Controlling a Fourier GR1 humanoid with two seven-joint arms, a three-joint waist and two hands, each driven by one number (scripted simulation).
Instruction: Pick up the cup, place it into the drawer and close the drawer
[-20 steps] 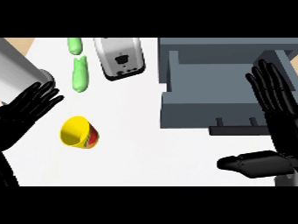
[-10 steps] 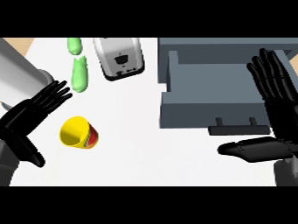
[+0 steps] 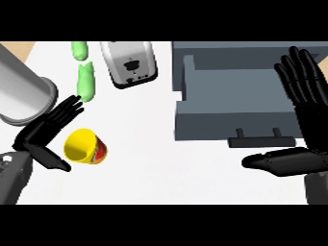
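Note:
A yellow cup (image 3: 84, 146) with a red outside stands upright on the white counter, mouth facing up. My left hand (image 3: 44, 135) is just left of it, open, its straight fingers reaching up past the cup's rim and its thumb below it; I cannot tell whether it touches the cup. The grey drawer (image 3: 237, 103) stands pulled open at the right, its dark handle (image 3: 261, 141) on the near front. My right hand (image 3: 312, 120) stays open over the drawer's right side, fingers up, thumb stretched left under the handle.
A large metal cylinder (image 3: 14, 90) lies at the left, close above my left hand. A silver toaster (image 3: 129, 63) stands at the top middle, with two green vegetables (image 3: 85, 81) beside it. The counter's wooden-floor edge shows at the far left.
My left hand has drawn in toward the cup and lower in view, its forearm now showing at the lower left. The right hand and the cup have hardly moved.

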